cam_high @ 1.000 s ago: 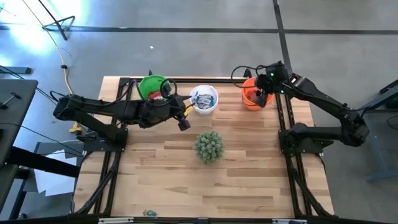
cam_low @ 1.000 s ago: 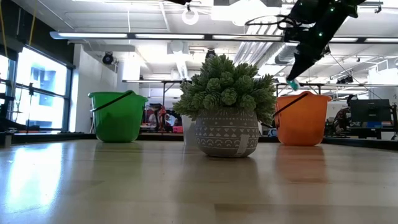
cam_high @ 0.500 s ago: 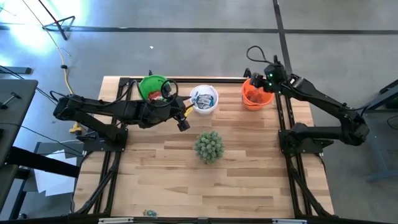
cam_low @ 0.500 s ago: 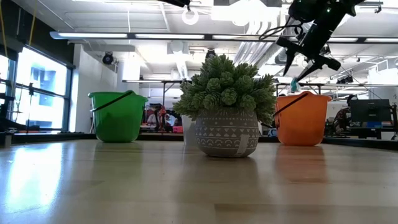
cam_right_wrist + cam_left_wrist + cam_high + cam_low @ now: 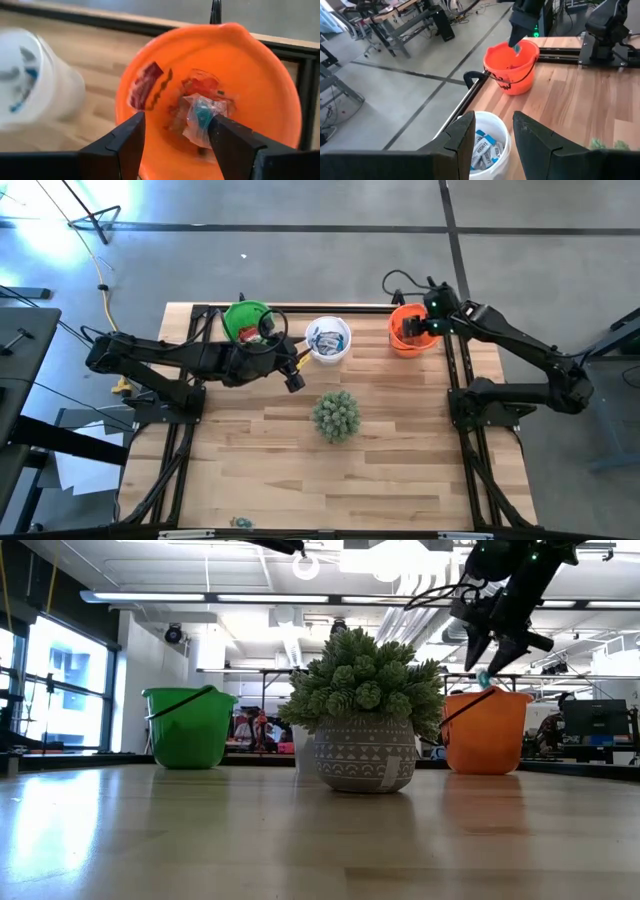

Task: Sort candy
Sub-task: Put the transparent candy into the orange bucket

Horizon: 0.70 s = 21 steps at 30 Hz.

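Observation:
My right gripper point(image 5: 176, 125) is open above the orange bucket point(image 5: 410, 332). A light blue candy point(image 5: 202, 117) sits at one of its fingertips, over the bucket's mouth point(image 5: 485, 678). Red candies point(image 5: 145, 85) lie in the orange bucket. The white cup point(image 5: 328, 340) holds blue-and-white candies point(image 5: 482, 147). The green bucket point(image 5: 247, 320) stands left of it. My left gripper point(image 5: 295, 378) is open with nothing between its fingers, raised over the table near the white cup point(image 5: 493, 120). My right gripper touches the light blue candy only with the inner side of one finger point(image 5: 227, 137), near its tip. The other finger point(image 5: 125, 140) stands well apart from it. The fingers slant down from above. The candy is clear of the bucket; whether it clings or drops, I cannot tell.
A spiky green plant in a patterned pot point(image 5: 336, 415) stands at the table's middle, in front of the cups. The black frame rail point(image 5: 300, 307) runs along the far edge behind the buckets. Bare wood lies toward the near edge.
My right gripper has rolled about its own axis while staying above the orange bucket. The light blue candy has stayed at its fingertips over the bucket's mouth.

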Tool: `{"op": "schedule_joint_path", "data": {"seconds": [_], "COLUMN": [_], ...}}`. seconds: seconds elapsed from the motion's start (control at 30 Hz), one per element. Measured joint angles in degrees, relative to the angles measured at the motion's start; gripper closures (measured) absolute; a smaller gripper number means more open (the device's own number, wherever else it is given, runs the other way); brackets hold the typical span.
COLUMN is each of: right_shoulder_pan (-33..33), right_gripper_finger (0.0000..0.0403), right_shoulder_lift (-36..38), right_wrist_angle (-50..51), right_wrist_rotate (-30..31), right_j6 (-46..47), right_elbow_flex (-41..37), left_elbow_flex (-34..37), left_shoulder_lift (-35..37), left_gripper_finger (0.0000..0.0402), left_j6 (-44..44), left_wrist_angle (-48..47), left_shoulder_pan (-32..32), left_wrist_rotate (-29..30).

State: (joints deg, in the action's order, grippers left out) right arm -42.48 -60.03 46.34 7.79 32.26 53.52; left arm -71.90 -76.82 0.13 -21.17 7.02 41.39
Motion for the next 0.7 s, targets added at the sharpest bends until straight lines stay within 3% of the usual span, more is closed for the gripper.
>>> {"op": "schedule_joint_path", "data": {"seconds": [0.3, 0.4, 0.53, 0.7], "right_shoulder_pan": [1.7, 2.2, 2.2, 2.2], "right_gripper_finger": [0.0181, 0.0182, 0.0183, 0.0204], "right_shoulder_lift": [0.0, 0.0, 0.0, 0.0], "right_wrist_angle": [3.2, 3.2, 3.2, 3.3], "right_wrist_rotate": [0.3, -0.4, -6.5, -10.9], "right_j6": [-18.7, -12.0, 0.3, 2.3], "right_elbow_flex": [0.0, 0.0, 0.0, 0.0], "left_elbow_flex": [0.0, 0.0, 0.0, 0.0], "left_shoulder_lift": [0.0, 0.0, 0.0, 0.0], "left_gripper_finger": [0.028, 0.028, 0.028, 0.028], "left_j6": [-0.5, -1.2, -1.5, -1.5], "left_wrist_angle": [-0.6, -0.7, -1.3, -1.4], "left_shoulder_pan": [0.7, 0.7, 0.6, 0.6], "left_wrist_rotate": [-0.1, -0.1, -0.1, -0.1]}}
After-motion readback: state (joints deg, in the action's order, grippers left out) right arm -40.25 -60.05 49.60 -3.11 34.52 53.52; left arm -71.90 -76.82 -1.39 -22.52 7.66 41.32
